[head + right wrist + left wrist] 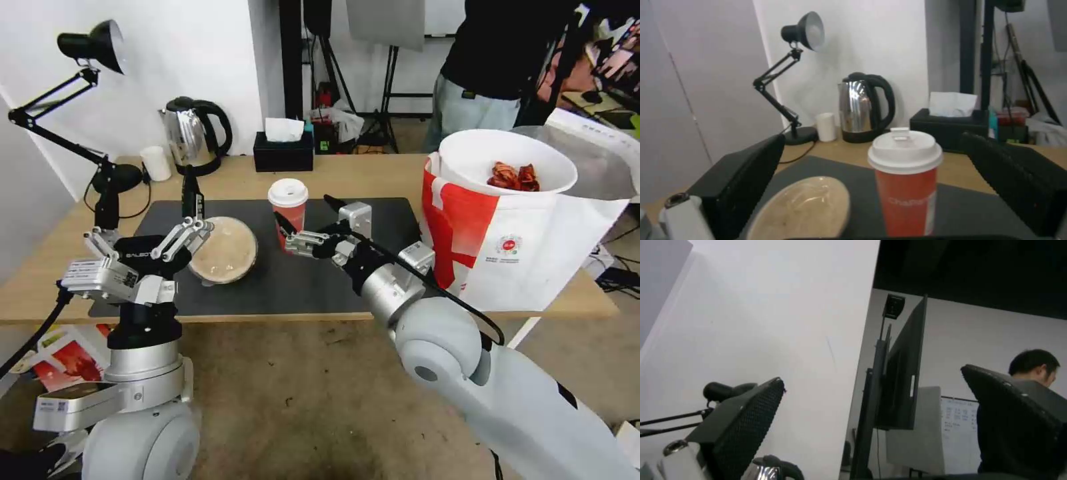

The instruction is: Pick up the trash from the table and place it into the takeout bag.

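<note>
R gripper point(301, 223) was open, fingers short of red cup point(288, 208) on mat point(373, 220), not clamped. L gripper point(143, 240) open, left of beige bowl point(223, 251). Crayfish bowl point(510, 163) sat in bag point(520, 250), right.

The right tool point(300, 230), fingers apart, sits just beside the red cup point(288, 208) on the mat point(293, 273). The left tool point(143, 240) hovers beside the beige bowl point(223, 250). Crayfish shells point(513, 177) lie in the bag point(513, 227) on the surface point(373, 175).
</note>
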Controlling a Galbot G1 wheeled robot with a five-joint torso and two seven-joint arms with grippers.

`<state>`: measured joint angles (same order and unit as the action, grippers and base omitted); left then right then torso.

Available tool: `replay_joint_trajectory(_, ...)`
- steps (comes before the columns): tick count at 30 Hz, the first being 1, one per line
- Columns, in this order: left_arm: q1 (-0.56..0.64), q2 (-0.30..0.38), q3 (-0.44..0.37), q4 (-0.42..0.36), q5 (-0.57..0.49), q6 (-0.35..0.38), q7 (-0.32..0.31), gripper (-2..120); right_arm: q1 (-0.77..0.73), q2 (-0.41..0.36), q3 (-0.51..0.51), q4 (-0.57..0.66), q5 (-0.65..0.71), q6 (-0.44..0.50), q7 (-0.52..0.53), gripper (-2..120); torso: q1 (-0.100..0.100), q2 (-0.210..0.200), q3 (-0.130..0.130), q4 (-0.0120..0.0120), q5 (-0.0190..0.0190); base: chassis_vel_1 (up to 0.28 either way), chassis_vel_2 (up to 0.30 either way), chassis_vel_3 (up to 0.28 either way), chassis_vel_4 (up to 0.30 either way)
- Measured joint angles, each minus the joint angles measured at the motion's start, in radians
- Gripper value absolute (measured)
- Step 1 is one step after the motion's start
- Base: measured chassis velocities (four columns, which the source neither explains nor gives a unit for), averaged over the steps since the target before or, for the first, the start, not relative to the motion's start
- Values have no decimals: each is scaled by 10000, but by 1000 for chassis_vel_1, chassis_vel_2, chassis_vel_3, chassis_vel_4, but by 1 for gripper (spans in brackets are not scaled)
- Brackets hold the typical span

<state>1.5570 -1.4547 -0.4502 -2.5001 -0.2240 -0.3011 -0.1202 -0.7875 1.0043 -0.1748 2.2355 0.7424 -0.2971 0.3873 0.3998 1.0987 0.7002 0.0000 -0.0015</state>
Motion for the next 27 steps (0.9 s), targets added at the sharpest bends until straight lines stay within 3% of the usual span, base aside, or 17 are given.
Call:
replay_joint_trajectory(10, -3, 5, 30, 0, 2, -3, 0, 100, -79, 251, 20, -188, -21, -399, 388, 100, 0, 0, 0, 0, 0, 0, 0, 0, 0)
replay_joint_trajectory(27, 75, 27, -7, 0, -1, -5, 2, 100, 873, 115, -159, -833, 1489, -1245, 1053, 100, 0, 0, 0, 0, 0, 0, 0, 0, 0)
